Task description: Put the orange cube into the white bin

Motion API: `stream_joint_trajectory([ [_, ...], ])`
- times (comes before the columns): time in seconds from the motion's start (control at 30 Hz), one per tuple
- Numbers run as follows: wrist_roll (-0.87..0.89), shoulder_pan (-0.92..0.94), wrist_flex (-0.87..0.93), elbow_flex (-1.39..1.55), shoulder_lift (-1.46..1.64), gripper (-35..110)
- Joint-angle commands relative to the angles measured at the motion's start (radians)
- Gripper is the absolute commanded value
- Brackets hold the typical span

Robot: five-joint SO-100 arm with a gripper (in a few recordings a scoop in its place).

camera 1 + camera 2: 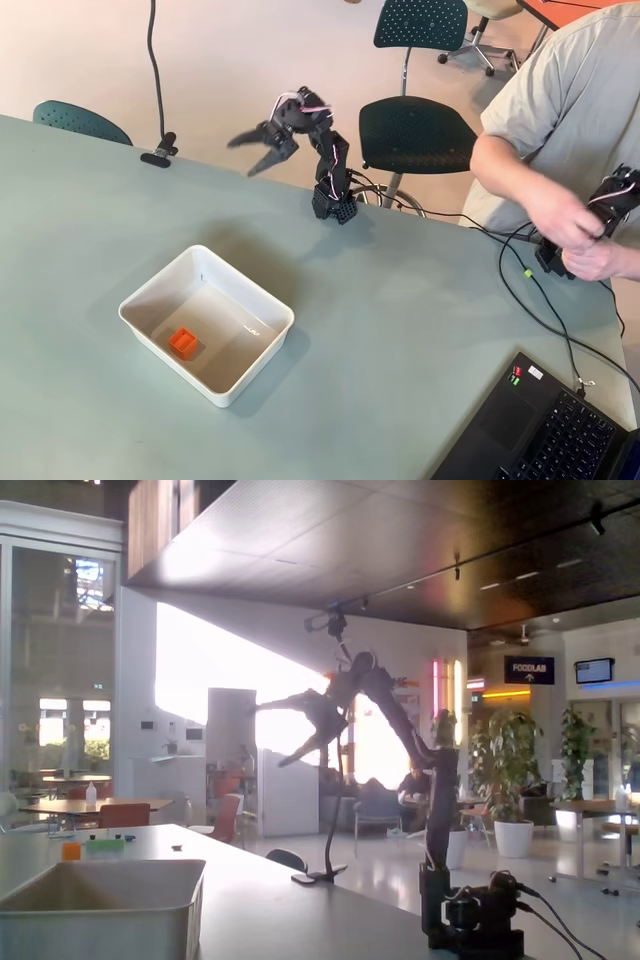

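Overhead view first: the orange cube [183, 342] is sitting on the floor of the white bin [262, 310], toward the bin's lower-left corner, not touching any wall as far as I can tell. So the drop looks done, judging from how it lies. The bin itself rests flat on the table [400, 330], angled a bit, which puts its open top facing the arm's reach.

The tool [252, 152] is up in the air, well apart from the bin, on the far side of it, above the table's back edge. Its two fingers are spread wide and there's nothing between them. I'd guess it's moving up high like that so it clears the bin rim and doesn't knock anything. The arm's base [334, 203] stands near the table's back edge, beyond the bin.

Fixed view, low and side-on: the bin [100, 905] is in the foreground at the left, and its near wall hides the cube, so no confirmation from here. The tool [275, 730] shows as a dark silhouette against a bright window, raised high above the bin and off to its right. Fingers splayed apart here too, empty. The backlight kills any finer detail.
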Motion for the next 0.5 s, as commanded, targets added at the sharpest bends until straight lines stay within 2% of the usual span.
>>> stream_joint_trajectory([
  [0.0, -0.009, 0.003, -0.002, 0.23, 0.132, 61],
  [0.13, -0.014, 0.002, -0.028, 0.529, 0.247, 61],
  [0.23, -0.014, -0.002, -0.112, 0.739, 0.368, 61],
  [0.47, -0.011, -0.143, -0.489, 1.376, 0.738, 61],
])
